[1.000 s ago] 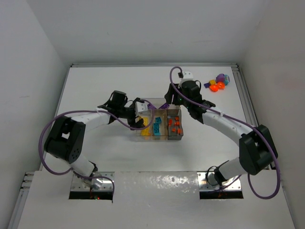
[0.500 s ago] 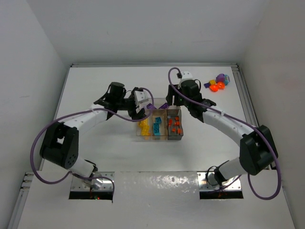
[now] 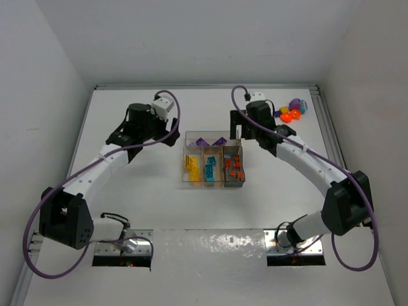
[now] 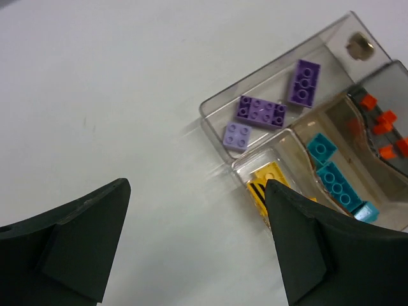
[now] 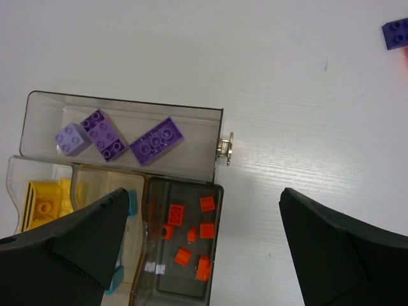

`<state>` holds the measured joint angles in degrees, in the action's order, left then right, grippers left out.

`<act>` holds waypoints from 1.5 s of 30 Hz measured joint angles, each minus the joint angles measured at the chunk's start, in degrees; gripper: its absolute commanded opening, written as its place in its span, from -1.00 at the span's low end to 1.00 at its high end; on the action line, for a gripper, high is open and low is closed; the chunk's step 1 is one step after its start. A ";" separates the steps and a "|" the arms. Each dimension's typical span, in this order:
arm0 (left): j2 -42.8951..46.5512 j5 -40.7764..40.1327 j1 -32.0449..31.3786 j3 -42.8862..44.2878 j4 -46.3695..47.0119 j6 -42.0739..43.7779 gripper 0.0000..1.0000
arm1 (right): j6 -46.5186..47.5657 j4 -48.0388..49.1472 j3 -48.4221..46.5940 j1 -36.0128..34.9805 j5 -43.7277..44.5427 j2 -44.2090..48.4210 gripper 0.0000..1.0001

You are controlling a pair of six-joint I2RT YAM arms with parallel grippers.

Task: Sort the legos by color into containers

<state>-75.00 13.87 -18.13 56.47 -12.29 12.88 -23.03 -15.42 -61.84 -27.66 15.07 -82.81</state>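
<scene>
Tray: wide section holding three purple bricks; narrow sections holding yellow bricks, teal bricks, orange bricks. Loose bricks lying far right of tray. Left hand and right hand hanging released, empty.

left arm: reaching forward, jaws apart, empty | right arm: reaching forward, jaws apart, empty

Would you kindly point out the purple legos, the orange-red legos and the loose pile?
purple legos (image 5: 156, 141): right wrist view, top of the rightmost brick.
orange-red legos (image 5: 206, 230): right wrist view, one brick amid the group.
loose pile (image 3: 291, 115): top external view, its orange piece.
</scene>
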 measured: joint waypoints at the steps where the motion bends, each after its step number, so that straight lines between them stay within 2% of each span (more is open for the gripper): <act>1: 0.44 -1.29 0.61 -0.37 0.04 -2.60 0.70 | -0.42 -0.74 -0.66 0.35 0.17 -0.44 0.98; 7: 2.27 -10.12 2.49 -3.32 -1.70 -11.74 0.71 | -4.00 -7.54 -5.99 5.14 -0.13 -2.71 0.98; 11: 2.27 -15.13 2.93 -3.39 -2.03 -13.44 0.71 | -6.88 -10.36 -8.79 14.23 -3.82 -3.32 0.98; 13: 2.27 -16.83 3.41 -3.67 -1.62 -13.77 0.71 | -8.13 -11.32 -10.03 18.71 -5.27 -4.20 0.91; 14: 2.27 -17.49 3.63 -3.78 -1.53 -13.88 0.71 | -8.68 -12.17 -10.99 21.14 -5.99 -5.07 0.78; 15: 2.27 -18.14 3.85 -4.00 -1.31 -14.05 0.70 | -9.14 -12.59 -12.07 23.15 -6.54 -6.16 0.57; 16: 2.27 -18.75 3.98 -4.13 -1.18 -14.12 0.70 | -9.38 -12.94 -13.07 24.79 -6.73 -7.28 -0.01; 17: 2.27 -19.23 4.00 -4.35 -0.81 -14.25 0.71 | -9.70 -13.49 -14.32 26.23 -6.75 -8.63 -0.28; 19: 2.27 -20.06 4.07 -4.96 -0.13 -14.32 0.70 | -10.08 -13.64 -16.37 27.67 -6.23 -11.15 -0.63; 21: 2.27 -20.61 4.17 -5.77 0.33 -14.53 0.70 | -10.29 -13.22 -17.68 27.85 -4.92 -13.33 -0.54; 22: 2.27 -20.74 4.35 -6.14 0.46 -14.67 0.70 | -10.36 -12.87 -18.21 27.85 -3.06 -14.40 0.16; 23: 2.27 -20.92 4.52 -6.51 0.48 -14.73 0.70 | -11.02 -12.57 -18.91 27.91 -2.03 -15.82 0.32; 25: 2.25 -21.31 5.07 -7.02 0.42 -14.75 0.70 | -11.04 -12.09 -21.14 28.22 0.26 -19.32 0.46; 33: -0.81 -23.74 6.05 -6.08 0.42 -14.43 0.70 | -13.31 -13.99 -44.30 33.62 1.27 -43.80 0.55; 38: -4.85 -24.72 6.36 -3.34 0.22 -13.92 0.70 | -14.78 -14.93 -46.29 34.67 0.76 -50.05 0.55; 45: -7.17 -25.59 6.60 -1.11 0.22 -13.35 0.70 | -18.01 -14.53 -45.88 34.67 1.14 -51.49 0.43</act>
<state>-82.17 -11.73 -11.53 55.35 -12.08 -0.47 -41.04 -29.95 -107.72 7.01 16.21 -134.30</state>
